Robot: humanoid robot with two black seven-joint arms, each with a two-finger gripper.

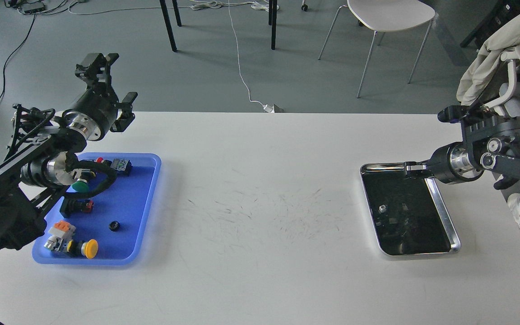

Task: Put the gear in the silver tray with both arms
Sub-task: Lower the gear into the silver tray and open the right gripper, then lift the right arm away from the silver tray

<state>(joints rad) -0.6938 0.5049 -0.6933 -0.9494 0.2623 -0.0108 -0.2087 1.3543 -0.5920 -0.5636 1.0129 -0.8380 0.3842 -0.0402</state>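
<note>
The gear (114, 225) is small, black and round and lies in the blue tray (147, 203) at the left. The silver tray (451, 222) sits at the right with a dark mirror-like bottom. A small bright speck (382, 208) shows on that bottom; I cannot tell whether it is a thing or a reflection. My left gripper (113, 84) is open and empty, raised beyond the blue tray's far end. My right gripper (412, 169) hovers at the silver tray's far right corner, small and dark, so its fingers cannot be told apart.
The blue tray also holds a yellow push button (90, 248), a green button (79, 185), an orange-topped part (61, 228) and other small switch parts. A white chair (388, 18) and table legs stand on the floor beyond the table.
</note>
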